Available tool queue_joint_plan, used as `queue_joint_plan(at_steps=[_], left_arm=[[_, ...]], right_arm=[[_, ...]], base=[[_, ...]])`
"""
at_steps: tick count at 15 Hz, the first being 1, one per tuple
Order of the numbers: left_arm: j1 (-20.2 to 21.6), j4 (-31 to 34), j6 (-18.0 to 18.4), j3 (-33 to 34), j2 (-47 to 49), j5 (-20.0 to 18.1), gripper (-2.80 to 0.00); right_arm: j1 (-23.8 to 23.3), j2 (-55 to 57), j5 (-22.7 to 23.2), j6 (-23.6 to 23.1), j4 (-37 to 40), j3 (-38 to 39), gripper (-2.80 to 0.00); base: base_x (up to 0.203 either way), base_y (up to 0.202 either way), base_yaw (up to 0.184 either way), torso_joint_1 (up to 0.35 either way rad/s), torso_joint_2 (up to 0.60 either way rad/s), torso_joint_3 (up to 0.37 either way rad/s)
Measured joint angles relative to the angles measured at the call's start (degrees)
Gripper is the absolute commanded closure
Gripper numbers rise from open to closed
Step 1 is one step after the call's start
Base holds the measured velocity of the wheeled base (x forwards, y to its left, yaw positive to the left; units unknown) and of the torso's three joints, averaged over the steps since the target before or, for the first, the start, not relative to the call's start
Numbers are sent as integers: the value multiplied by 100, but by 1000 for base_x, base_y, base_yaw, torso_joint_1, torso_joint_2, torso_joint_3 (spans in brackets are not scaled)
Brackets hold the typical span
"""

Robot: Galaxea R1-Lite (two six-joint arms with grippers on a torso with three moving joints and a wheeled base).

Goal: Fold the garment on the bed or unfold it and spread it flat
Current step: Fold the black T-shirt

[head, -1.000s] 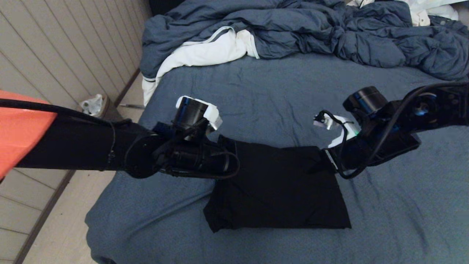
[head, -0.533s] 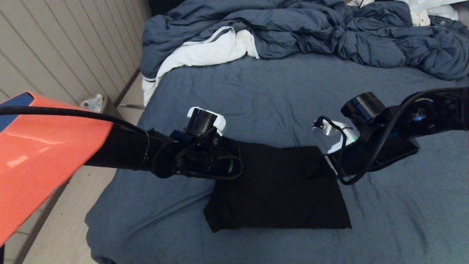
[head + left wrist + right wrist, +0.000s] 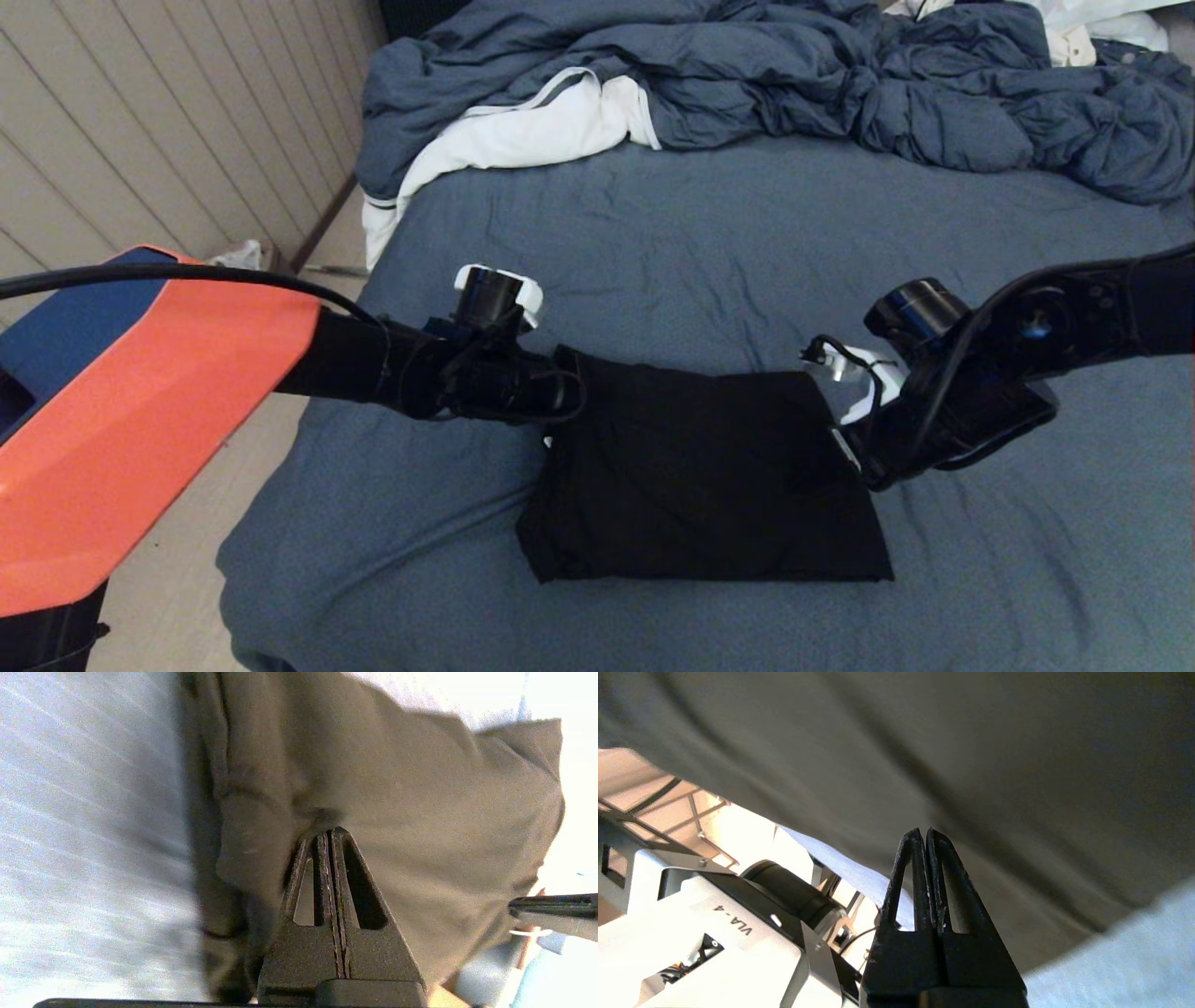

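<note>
Black cotton T-shirt [image 3: 700,476], folded, lies long axis left-right on the blue-grey bed [image 3: 700,233]; left end effector [image 3: 329,833] and right end effector [image 3: 924,833] are shut and empty, at its far left corner and right edge.

Bare bed [image 3: 709,252] beyond garment [image 3: 700,476] passable; duvet [image 3: 794,84], white cloth [image 3: 523,131] block far end.

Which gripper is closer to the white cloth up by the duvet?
Left. The left gripper is at the shirt's far left corner, nearer the white cloth; the right gripper is at the right edge.
</note>
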Motion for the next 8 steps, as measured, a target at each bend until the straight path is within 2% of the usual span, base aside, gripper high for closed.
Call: queue_joint_plan(at_steps=[5,8], left_arm=[[265,155,41,-43,-100,-42,0],[361,226,36,-31,-224,-123,0]], right_arm=[[-481,-146,-13,-35,-481,557,0],[-741,-288,-13,-93,-496,718,0]], base=[[0,0,0,0,0,0],[0,0,0,0,0,0]])
